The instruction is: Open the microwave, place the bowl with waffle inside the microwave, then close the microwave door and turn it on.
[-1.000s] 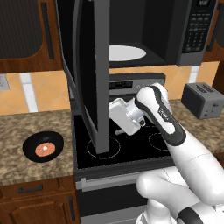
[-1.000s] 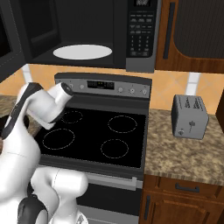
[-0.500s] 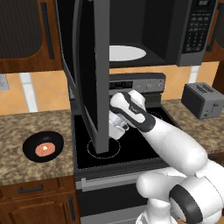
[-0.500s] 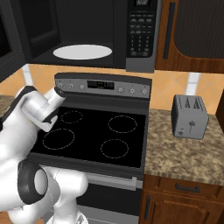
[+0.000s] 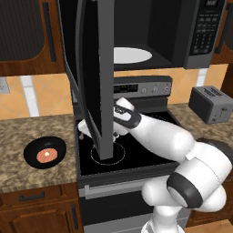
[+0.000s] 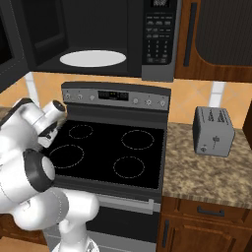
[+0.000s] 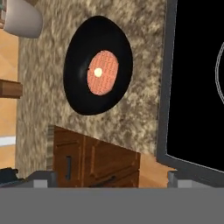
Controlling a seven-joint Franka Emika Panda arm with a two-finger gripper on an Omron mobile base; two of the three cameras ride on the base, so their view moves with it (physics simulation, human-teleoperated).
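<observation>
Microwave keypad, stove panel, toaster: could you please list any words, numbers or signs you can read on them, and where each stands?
No text can be read.
Microwave keypad: rows of pale button marks and a small display at the top, too small to read.
Stove panel: a lit display, blurred, no digits legible.
Toaster: small dark dots on its front, no lettering.

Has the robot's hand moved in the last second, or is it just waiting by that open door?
Yes. In the left base view the gripper has swung left, passing behind the open microwave door toward the bowl on the counter.
</observation>
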